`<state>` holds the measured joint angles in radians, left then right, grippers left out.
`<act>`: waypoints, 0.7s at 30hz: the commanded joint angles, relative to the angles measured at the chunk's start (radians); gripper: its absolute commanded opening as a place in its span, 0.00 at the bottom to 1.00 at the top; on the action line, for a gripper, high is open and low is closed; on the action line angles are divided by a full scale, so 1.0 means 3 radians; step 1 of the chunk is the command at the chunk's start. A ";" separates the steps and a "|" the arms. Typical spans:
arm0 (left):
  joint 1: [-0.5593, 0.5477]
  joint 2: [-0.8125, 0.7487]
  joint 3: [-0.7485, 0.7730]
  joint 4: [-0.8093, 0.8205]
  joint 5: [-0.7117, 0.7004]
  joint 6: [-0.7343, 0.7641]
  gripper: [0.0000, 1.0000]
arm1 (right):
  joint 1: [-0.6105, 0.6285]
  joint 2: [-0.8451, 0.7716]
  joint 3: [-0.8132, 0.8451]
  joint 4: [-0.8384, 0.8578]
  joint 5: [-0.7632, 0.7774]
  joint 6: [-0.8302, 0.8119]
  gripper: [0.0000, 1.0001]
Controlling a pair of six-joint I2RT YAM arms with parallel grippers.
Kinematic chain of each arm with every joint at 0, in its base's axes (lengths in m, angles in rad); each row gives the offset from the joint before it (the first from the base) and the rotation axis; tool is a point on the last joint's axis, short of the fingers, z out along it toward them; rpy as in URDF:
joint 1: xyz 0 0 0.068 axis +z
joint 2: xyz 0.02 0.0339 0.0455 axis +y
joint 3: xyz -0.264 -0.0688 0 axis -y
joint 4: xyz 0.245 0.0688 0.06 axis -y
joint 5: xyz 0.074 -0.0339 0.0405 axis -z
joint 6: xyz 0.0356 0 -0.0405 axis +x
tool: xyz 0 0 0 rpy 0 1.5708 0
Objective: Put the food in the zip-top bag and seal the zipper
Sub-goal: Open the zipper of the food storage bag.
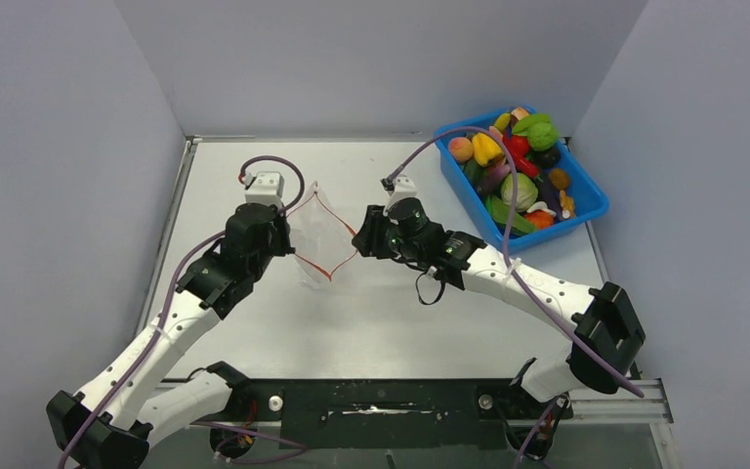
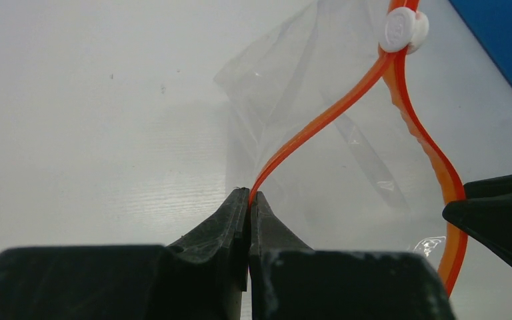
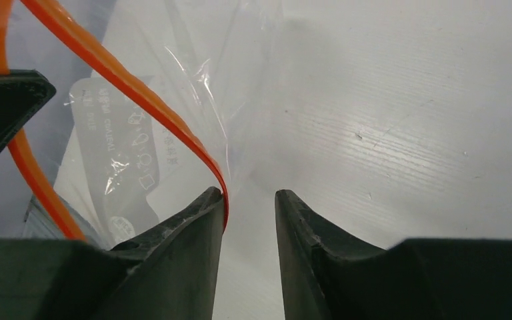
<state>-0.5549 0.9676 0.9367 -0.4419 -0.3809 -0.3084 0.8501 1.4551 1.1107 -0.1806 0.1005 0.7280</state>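
The clear zip-top bag [image 1: 314,256] hangs above mid-table, its mouth pulled open into a diamond by the orange-red zipper [image 1: 340,217]. My left gripper [image 1: 289,240] is shut on the zipper's left strip [image 2: 320,120]; the jaws [image 2: 250,195] pinch it at the tips. A white slider [image 2: 403,29] sits where the strips meet. My right gripper [image 1: 361,240] is open at the other strip [image 3: 140,100], which rests against the inner face of one finger [image 3: 200,227]; the jaws [image 3: 248,195] stand apart. The food [image 1: 518,161] lies in the blue tub, among it a green piece [image 1: 537,127] and a yellow pepper [image 1: 486,148].
The blue tub [image 1: 591,208] stands at the back right by the wall; its corner shows in the left wrist view [image 2: 507,40]. Grey walls enclose the table on three sides. A printed label [image 3: 117,153] shows through the bag.
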 commanded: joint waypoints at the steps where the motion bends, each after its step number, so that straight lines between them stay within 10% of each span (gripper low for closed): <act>1: 0.0016 -0.0048 0.0002 0.0270 0.0115 0.0082 0.00 | -0.0027 -0.0046 0.0236 0.0074 -0.0069 -0.0001 0.37; 8: 0.0015 0.0064 0.0031 0.0247 0.0241 0.0123 0.00 | -0.0033 -0.0109 0.0339 -0.0051 -0.0136 -0.0072 0.55; 21: 0.0001 0.0066 0.0043 0.0394 0.0512 0.0336 0.00 | -0.0631 -0.0701 0.0293 -0.0547 0.0063 -0.0498 0.58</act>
<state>-0.5545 1.0069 0.9272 -0.4053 -0.2993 -0.2523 0.7624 1.3296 1.1782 -0.3016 0.0765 0.6434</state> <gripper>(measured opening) 0.015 0.576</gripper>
